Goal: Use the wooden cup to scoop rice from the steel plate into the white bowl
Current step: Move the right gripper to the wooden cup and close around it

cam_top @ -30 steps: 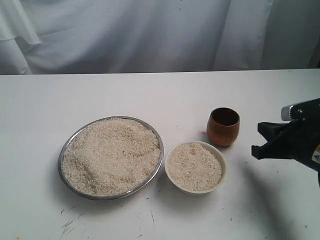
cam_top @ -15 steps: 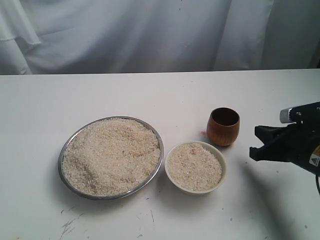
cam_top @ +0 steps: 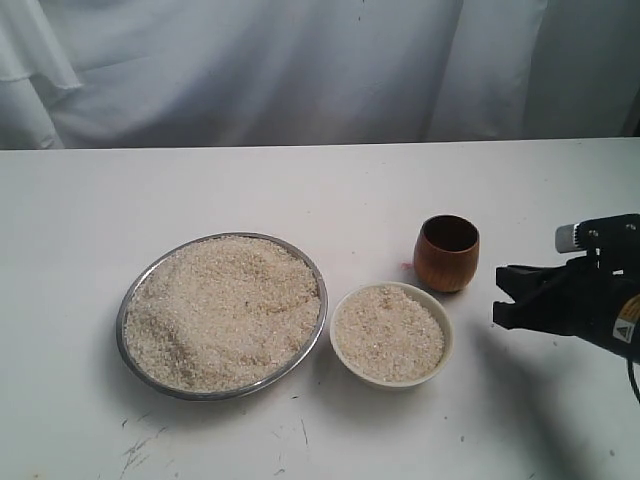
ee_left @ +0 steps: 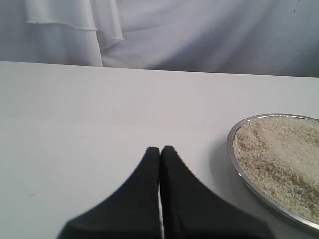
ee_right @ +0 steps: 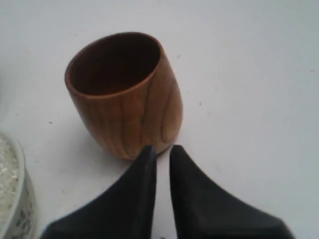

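Note:
The steel plate [cam_top: 119, 330] lies left of centre, heaped with rice [cam_top: 225, 310]. Right of it stands the white bowl [cam_top: 447, 330], which also holds rice [cam_top: 388, 333]. The wooden cup [cam_top: 446, 255] stands upright and empty behind the bowl. My right gripper [cam_top: 498, 296] hovers just right of the cup. In the right wrist view its jaws stand a narrow gap apart with nothing between them [ee_right: 162, 148], and the cup [ee_right: 124, 99] is close ahead. My left gripper [ee_left: 160, 148] is shut and empty, well away from the plate; it is outside the exterior view.
The white table [cam_top: 300, 190] runs back to a white curtain [cam_top: 300, 70]. Part of the white bowl's wall [ee_right: 20, 209] shows at the edge of the right wrist view. Faint scuff marks [cam_top: 140, 450] mark the table's front.
My right gripper has moved left toward the wooden cup and dropped a little. Its jaws have parted slightly. Plate, bowl and cup have not moved.

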